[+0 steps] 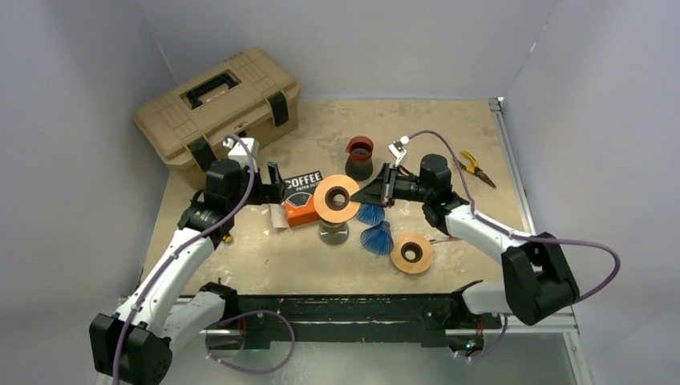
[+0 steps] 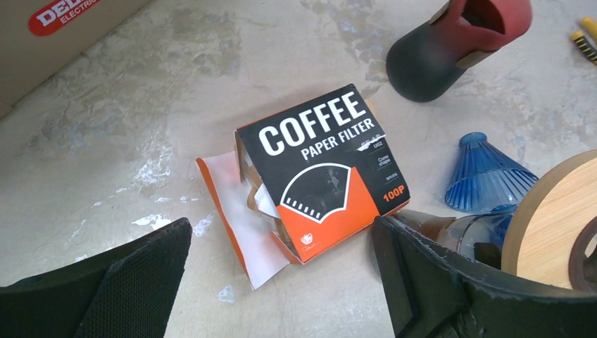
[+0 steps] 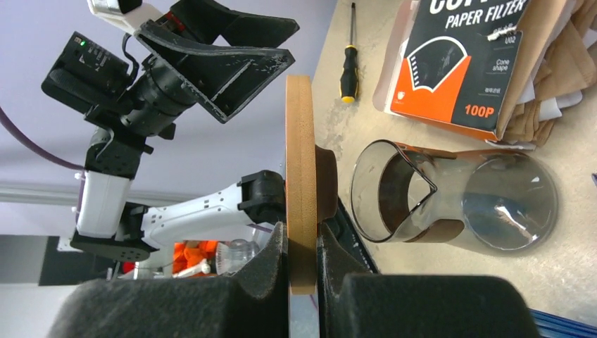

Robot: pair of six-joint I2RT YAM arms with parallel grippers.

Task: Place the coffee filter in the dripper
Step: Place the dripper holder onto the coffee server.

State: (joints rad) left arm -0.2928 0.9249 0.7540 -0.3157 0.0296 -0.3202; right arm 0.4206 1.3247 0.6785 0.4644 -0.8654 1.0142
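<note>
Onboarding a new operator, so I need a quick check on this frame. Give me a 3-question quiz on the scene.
1. True or false: the right gripper is shut on a wooden ring, held edge-on above the glass carafe.
2. Multiple choice: what lies below the open left gripper? A) pliers B) the coffee filter box C) a toolbox
3. Fill in: ___ blue drippers are on the table.

Key: 1 true; 2 B; 3 two.
</note>
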